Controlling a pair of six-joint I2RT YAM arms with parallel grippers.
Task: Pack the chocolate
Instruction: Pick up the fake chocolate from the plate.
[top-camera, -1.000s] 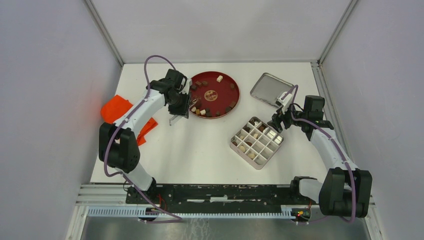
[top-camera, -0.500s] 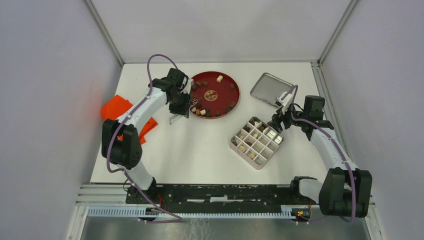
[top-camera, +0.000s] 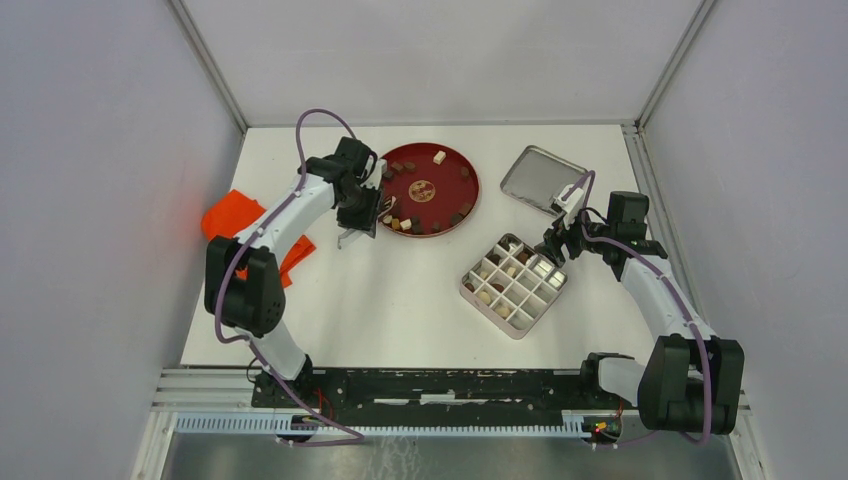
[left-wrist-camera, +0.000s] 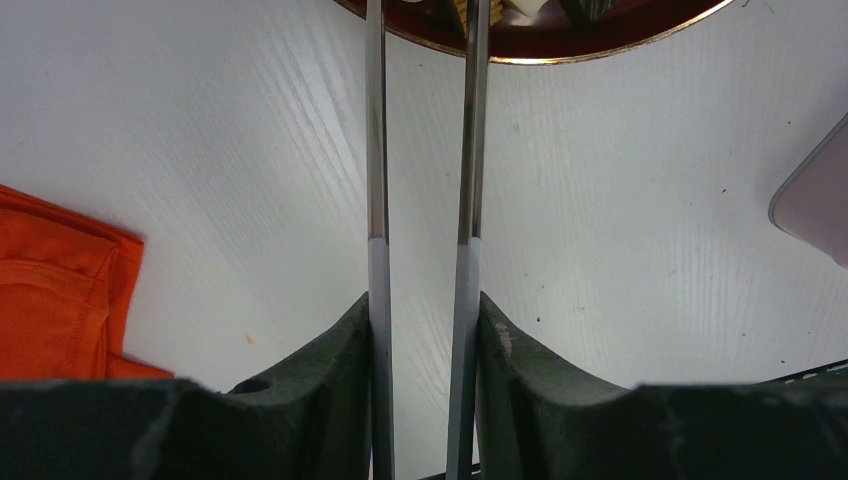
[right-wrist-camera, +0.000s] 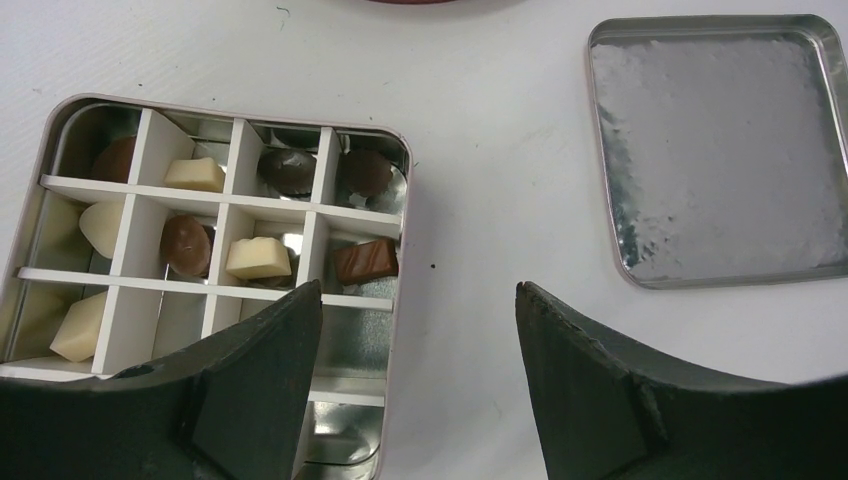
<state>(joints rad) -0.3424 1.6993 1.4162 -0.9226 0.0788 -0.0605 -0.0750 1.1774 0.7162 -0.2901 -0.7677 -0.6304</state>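
Observation:
Loose chocolate pieces, dark, brown and cream, lie round the red plate. My left gripper is shut on metal tweezers, both arms pressed between its jaws. The tweezers' tips reach over the plate's left rim among pieces there; the frame edge cuts them off. More chocolate sits in cells of the divided tin. My right gripper hangs open and empty over the tin's right edge.
The tin's metal lid lies upturned at the back right, also seen in the right wrist view. An orange cloth lies at the table's left edge, under the left arm. White walls enclose the table.
The left arm's elbow has shifted slightly to the right and back, with the tweezers staying at the plate's left rim. The right arm has not moved.

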